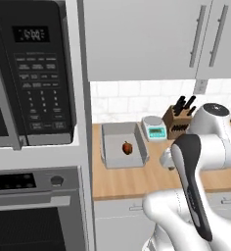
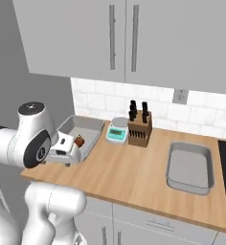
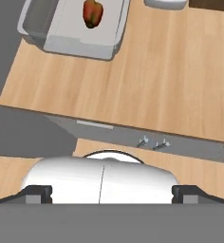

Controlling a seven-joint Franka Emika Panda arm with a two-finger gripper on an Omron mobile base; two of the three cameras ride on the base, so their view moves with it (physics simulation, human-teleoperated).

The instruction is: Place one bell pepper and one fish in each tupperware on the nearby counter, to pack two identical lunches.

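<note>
The end effector (image 3: 112, 192) hangs above the front of the wooden bench (image 2: 134, 177), its fingers spread fully apart and holding nothing. A red bell pepper (image 1: 127, 147) lies inside the left tupperware (image 1: 110, 159) near the bench's left end. The second tupperware (image 2: 171, 177) sits well apart to the right, beyond the scale (image 2: 117, 130) and knife block (image 2: 139, 128).

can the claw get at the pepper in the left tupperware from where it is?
Probably yes: the bell pepper lies alone in the open left tupperware, nothing over it, and the claw is open just beside that container.
</note>
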